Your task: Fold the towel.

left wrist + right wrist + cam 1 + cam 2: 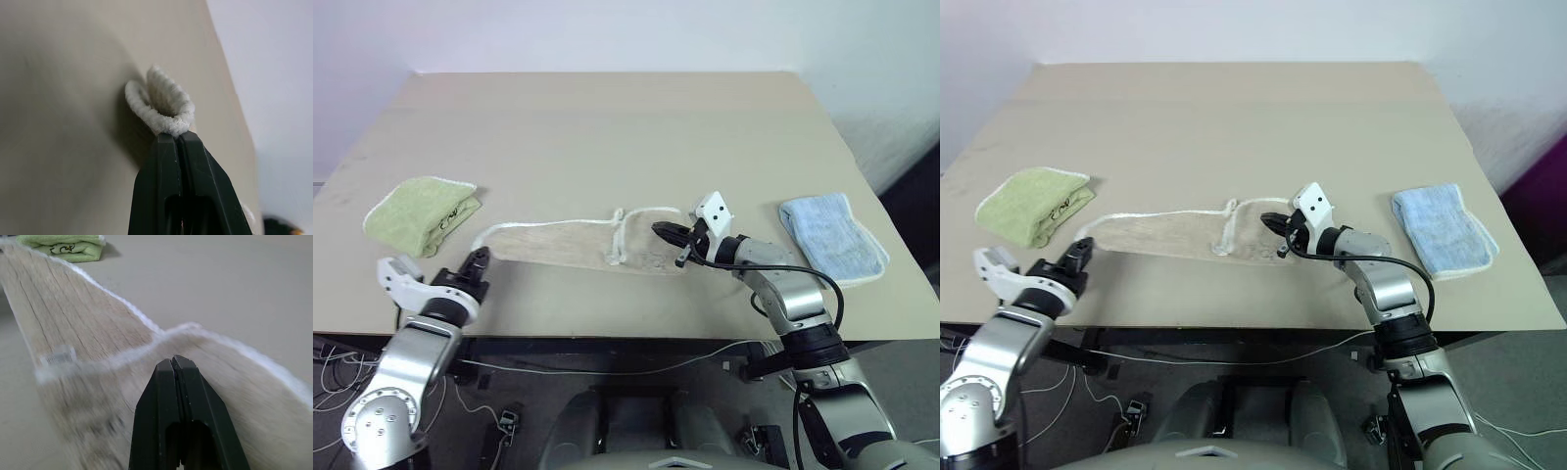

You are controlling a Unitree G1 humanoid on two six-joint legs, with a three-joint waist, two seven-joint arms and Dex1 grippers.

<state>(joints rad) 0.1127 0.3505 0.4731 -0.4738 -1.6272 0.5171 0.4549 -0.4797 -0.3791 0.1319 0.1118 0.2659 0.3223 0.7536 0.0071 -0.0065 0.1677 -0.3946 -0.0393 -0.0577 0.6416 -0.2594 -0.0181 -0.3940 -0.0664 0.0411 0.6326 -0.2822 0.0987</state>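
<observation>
- My left claw (480, 258) is shut tight on the white corded edge of the towel (568, 245), lower left.
- My right claw (666, 232) is shut and empty over the towel's other end, mid-frame.
- The desk (607, 127) lies bare above the towel.

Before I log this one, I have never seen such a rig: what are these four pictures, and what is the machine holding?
It is a humanoid robot with two arms, each ending in a black two-fingered pincer. Two pictures look down from its head; the other two look along each pincer. On the tan table lies a long beige terry-cloth towel with white corded edging, between a folded light-green towel and a folded light-blue towel. The left pincer is shut on the beige towel's white edging; the right pincer is shut and empty over its other end.
</observation>
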